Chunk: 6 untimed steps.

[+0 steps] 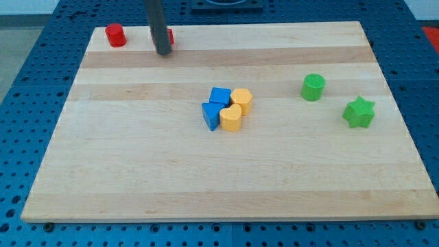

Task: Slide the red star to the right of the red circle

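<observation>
red circle (115,35) top-left, red star (170,37) rightward — apart

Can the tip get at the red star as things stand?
Probably yes: my tip sits right against the red star, which the rod mostly hides. Nothing lies between them; the red circle stands apart, toward the view's left.

Probably lab, blue perforated bench (41,62), wooden board (206,178)

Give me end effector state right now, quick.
No gripper: end effector is a bare rod. My tip holds nothing; it sits against the red star, mostly hiding it, right of the red circle.
</observation>
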### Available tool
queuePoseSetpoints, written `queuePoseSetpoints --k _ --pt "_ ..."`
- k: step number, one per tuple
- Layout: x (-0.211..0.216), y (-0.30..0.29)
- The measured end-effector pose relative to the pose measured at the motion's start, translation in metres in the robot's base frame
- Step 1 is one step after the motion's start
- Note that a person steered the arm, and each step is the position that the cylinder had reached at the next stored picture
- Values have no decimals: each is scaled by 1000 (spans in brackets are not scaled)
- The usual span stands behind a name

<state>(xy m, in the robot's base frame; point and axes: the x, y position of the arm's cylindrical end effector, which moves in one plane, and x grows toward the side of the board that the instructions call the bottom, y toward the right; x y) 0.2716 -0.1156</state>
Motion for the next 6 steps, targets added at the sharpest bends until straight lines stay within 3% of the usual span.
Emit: queuePoseSetpoints --k 2,4,6 --pt "-5 49" --pt "-32 0" --pt "-32 -54"
